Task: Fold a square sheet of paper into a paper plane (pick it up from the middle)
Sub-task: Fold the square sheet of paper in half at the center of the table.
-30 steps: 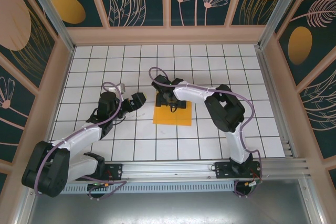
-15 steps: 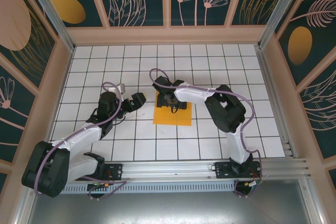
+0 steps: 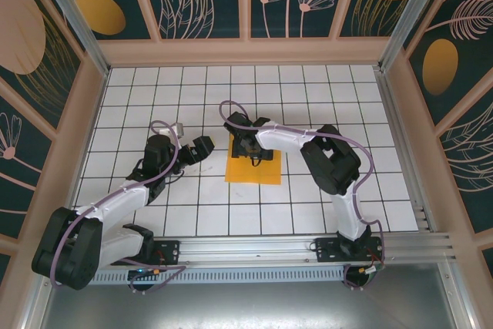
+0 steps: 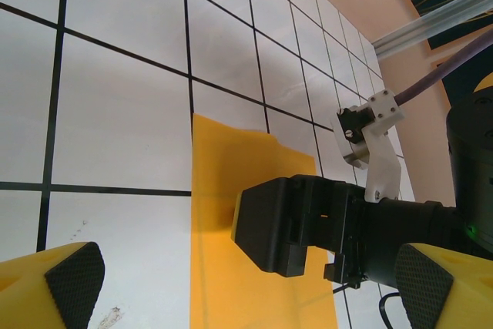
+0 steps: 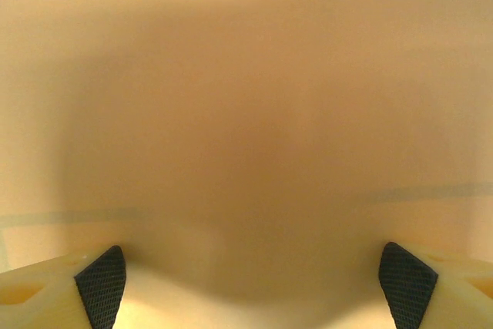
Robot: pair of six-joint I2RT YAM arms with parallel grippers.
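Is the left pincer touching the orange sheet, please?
No, the left pincer stands open, apart from the sheet and to its left.

Bright, even light thrown from overhead, white table (image 3: 231, 213) lit cleanly, only soft, short shadows cast on it, overhead view rendered sharp, right wrist view blurred throughout, the square sheet of paper (image 5: 246, 75) dimmed by a smudgy central shadow
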